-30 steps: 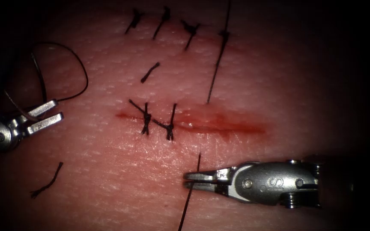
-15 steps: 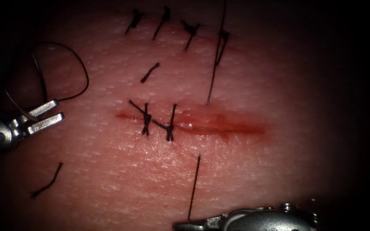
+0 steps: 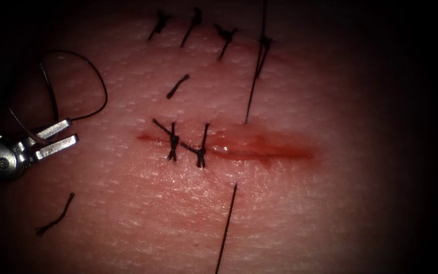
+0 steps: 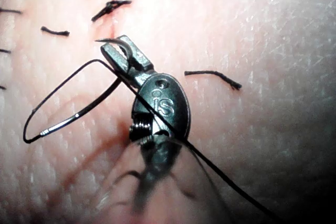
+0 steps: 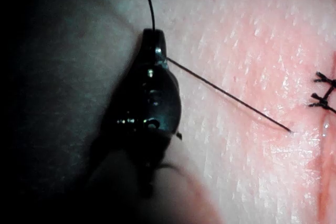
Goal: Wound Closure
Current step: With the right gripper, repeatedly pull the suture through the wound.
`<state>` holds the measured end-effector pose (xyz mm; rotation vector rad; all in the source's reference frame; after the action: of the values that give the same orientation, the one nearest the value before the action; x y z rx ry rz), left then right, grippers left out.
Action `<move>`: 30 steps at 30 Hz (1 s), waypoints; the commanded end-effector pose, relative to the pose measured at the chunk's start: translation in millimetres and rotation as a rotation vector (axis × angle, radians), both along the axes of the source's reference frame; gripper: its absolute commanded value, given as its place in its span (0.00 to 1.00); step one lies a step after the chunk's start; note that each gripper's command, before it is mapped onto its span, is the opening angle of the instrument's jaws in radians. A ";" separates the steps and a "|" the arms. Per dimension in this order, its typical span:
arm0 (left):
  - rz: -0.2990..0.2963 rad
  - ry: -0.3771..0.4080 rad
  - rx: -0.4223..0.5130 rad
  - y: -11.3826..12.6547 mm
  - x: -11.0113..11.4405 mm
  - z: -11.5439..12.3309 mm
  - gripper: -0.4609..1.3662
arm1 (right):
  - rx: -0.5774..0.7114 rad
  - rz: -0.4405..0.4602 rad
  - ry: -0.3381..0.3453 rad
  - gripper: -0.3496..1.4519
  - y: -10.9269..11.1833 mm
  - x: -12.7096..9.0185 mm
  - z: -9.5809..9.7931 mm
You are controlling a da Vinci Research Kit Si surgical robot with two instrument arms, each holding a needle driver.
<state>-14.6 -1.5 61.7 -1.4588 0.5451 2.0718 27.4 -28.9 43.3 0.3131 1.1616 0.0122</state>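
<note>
**Tight thread over the open cut, needle parked at the side**

Endoscope view: my left tool (image 3: 71, 129) lies on the tissue (image 3: 330, 213), well to the left of the cut (image 3: 269, 149). Its fingers are nearly together, with the needle (image 3: 24, 127) pinched between them. The needle is not in the tissue. The thread (image 3: 252, 86) goes into the skin above the open part of the cut, to the right of the two stitches (image 3: 186, 147), and it comes out below the cut in a straight line. If I pull this line harder, I think it can cut into the soft edge of the wound.

Left wrist view: the left tool (image 4: 118, 45) grips the needle (image 4: 89, 107) close to its point, and the sharp end is just beside the skin. The loose loop of thread (image 4: 58, 90) lies around the tool. I judge that a careless move could scratch the tissue or catch this loop.

Right wrist view: the fingers of my right tool (image 5: 153, 34) look closed on the thread (image 5: 231, 98), which runs stretched down to its hole in the tissue. A slip here would let the tension go.
</note>
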 end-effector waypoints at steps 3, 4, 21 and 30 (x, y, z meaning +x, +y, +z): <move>0.009 -0.002 0.003 0.0 0.1 -0.1 0.06 | 0.008 -0.001 0.002 0.00 -1.0 0.3 -0.8; 0.009 -0.002 0.003 0.0 0.1 -0.1 0.06 | 0.008 -0.003 0.003 0.00 -1.2 0.4 -0.9; 0.009 -0.002 0.003 0.0 0.1 -0.1 0.06 | 0.027 -0.016 -0.012 0.37 -3.0 2.0 -3.3; 0.012 -0.004 0.003 0.0 0.2 0.0 0.06 | -0.004 0.075 -0.037 0.93 0.3 -3.5 -2.6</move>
<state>-14.4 -1.5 61.6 -1.4621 0.5421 2.0727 22.7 -27.8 40.5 0.2500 1.1367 0.0891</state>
